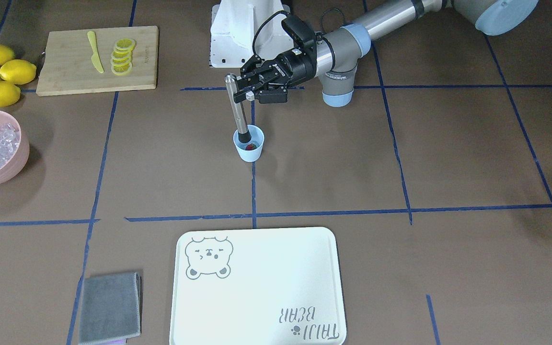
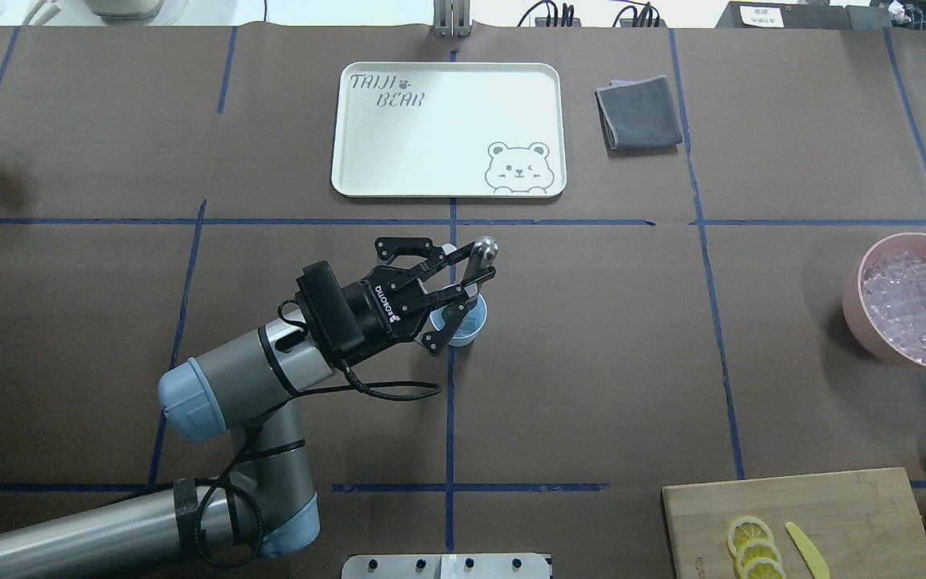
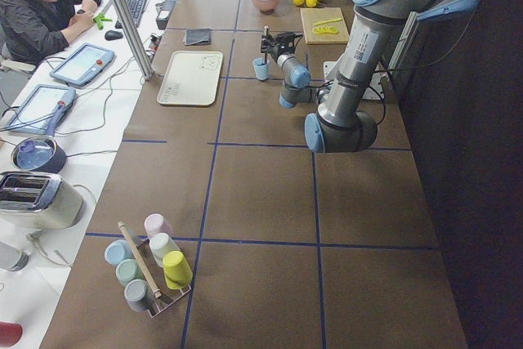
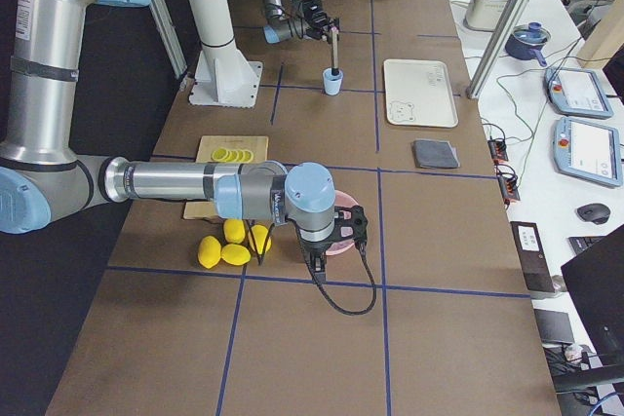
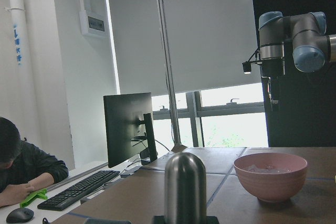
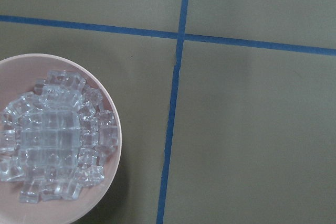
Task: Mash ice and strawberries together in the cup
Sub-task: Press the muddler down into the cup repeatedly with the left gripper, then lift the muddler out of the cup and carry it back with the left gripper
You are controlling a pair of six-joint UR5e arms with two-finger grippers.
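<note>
The light blue cup stands near the table's middle, and also shows in the overhead view. A red strawberry lies inside it. My left gripper is shut on the upper part of a steel muddler. The muddler stands nearly upright with its dark tip down in the cup. The muddler's rounded top shows at the bottom of the left wrist view. The ice is piled in a pink bowl; I see none in the cup. My right gripper hangs over that bowl; it is open.
A white bear tray and a folded grey cloth lie at the operators' side. A cutting board holds lemon slices and a yellow knife. Whole lemons sit beside it. A cup rack stands far off.
</note>
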